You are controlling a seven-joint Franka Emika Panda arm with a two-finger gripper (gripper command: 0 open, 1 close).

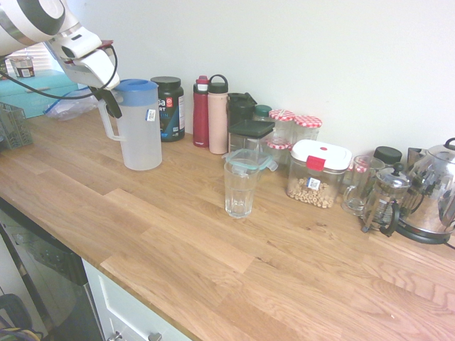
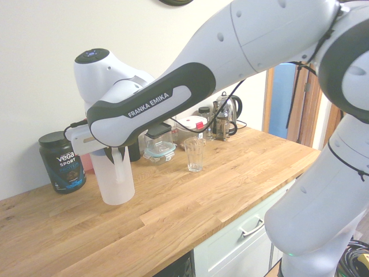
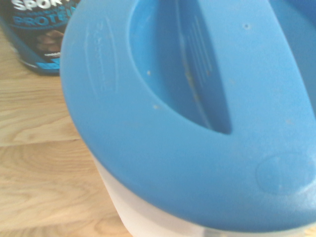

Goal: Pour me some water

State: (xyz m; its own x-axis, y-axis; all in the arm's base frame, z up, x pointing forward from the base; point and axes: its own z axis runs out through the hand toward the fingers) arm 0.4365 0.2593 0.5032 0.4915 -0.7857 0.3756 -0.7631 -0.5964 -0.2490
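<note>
Pitcher [image 1: 141, 128]: upright just above worktop [image 1: 178, 234], blue lid on | Tool [image 1: 111, 104]: clamped on pitcher handle | Glass [image 1: 239, 189]: near pitcher, apart | Protein tub [image 1: 170, 108]: just behind pitcher.

A long wooden counter [image 1: 178, 241] holds many things. A white jug [image 1: 138, 128] with a blue lid is held just above it. Behind it is a black tub [image 1: 170, 108]. An empty glass [image 1: 239, 188] stands alone in the middle. Bottles, jars and a shiny kettle [image 1: 434, 195] line the wall.
</note>
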